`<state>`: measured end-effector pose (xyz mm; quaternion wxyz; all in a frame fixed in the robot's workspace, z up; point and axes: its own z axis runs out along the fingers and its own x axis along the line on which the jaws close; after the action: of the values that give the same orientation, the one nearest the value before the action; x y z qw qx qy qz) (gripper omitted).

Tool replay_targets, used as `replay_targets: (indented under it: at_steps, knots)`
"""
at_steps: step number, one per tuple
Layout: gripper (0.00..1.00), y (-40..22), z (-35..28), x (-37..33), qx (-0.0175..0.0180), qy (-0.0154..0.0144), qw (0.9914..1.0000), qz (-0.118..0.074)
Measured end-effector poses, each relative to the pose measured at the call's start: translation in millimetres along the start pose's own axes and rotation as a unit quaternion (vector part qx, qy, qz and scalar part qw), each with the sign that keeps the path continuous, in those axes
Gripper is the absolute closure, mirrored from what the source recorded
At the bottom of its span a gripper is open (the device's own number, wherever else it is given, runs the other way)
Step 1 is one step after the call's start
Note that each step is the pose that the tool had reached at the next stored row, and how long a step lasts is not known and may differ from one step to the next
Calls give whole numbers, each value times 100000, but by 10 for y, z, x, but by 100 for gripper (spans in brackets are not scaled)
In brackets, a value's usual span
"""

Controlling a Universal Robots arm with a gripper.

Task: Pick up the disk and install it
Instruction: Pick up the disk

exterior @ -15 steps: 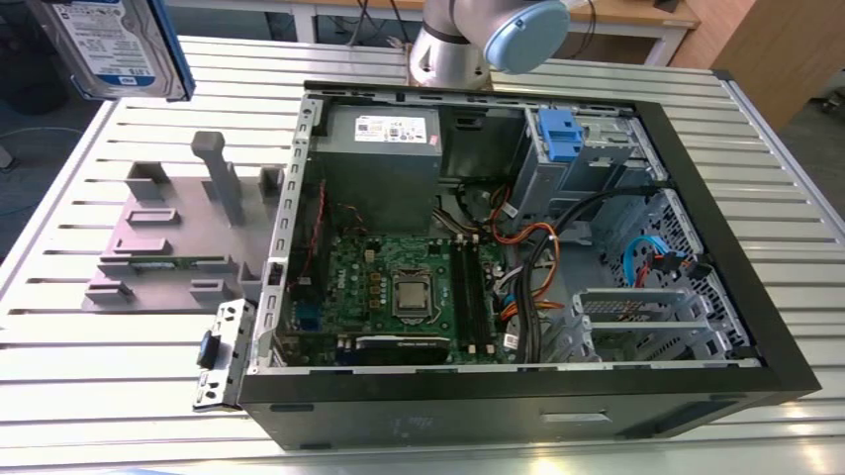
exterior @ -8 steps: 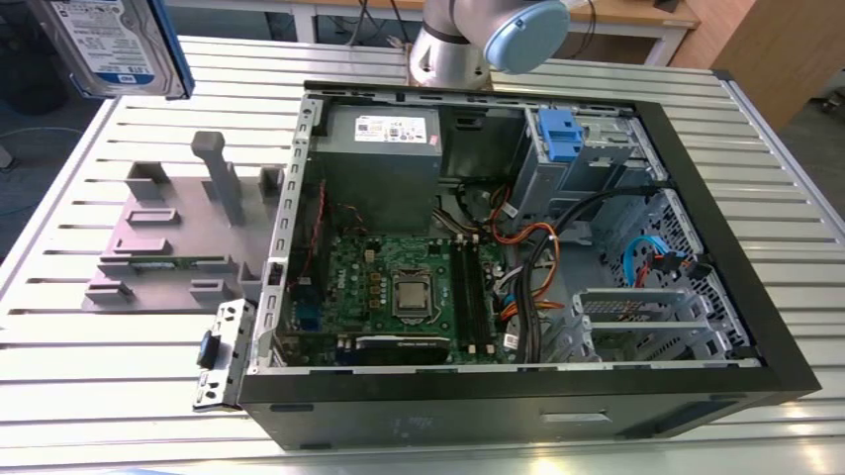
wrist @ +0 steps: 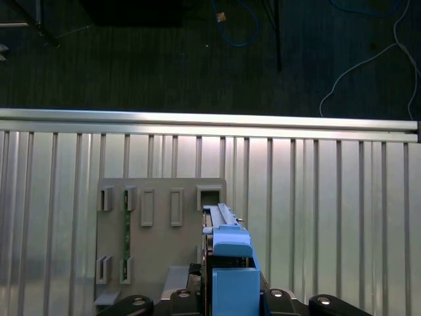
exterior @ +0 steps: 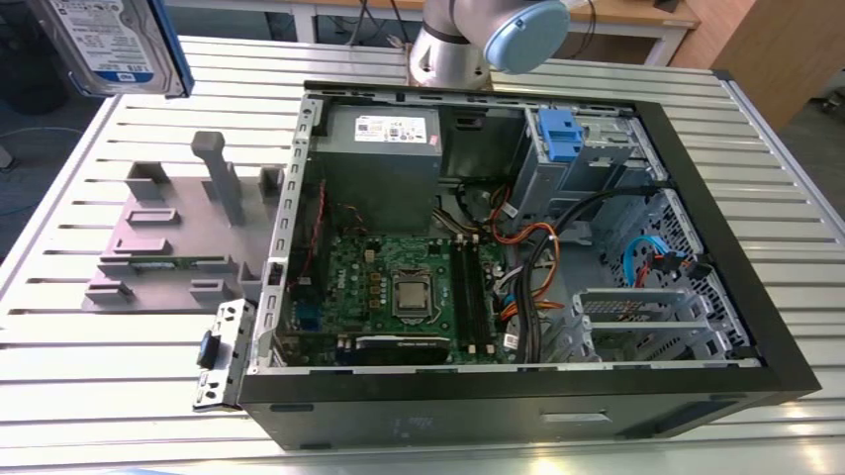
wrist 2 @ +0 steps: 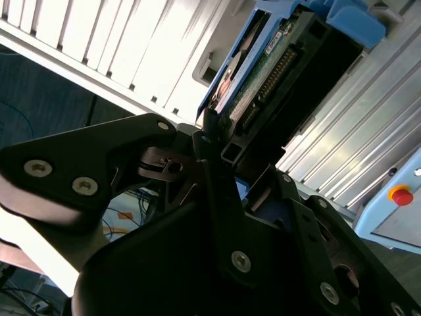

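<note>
Black gripper [wrist 2: 209, 141] is closed on the disk [wrist 2: 263, 72], its jaws clamping the blue-bracketed edge in the second wrist view. Disk hangs airborne above the grey plastic stand [wrist: 161, 243], clear of it. Open computer case [exterior: 502, 406] sits just beside the stand on the ribbed metal table [exterior: 106, 386].
</note>
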<state>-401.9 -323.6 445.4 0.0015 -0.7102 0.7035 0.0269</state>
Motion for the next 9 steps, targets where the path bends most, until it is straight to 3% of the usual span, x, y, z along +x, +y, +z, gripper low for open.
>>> replay_targets:
  at_steps: [9]
  knots:
    - [63, -1, -24, -1, -3, -1, 100000, 0]
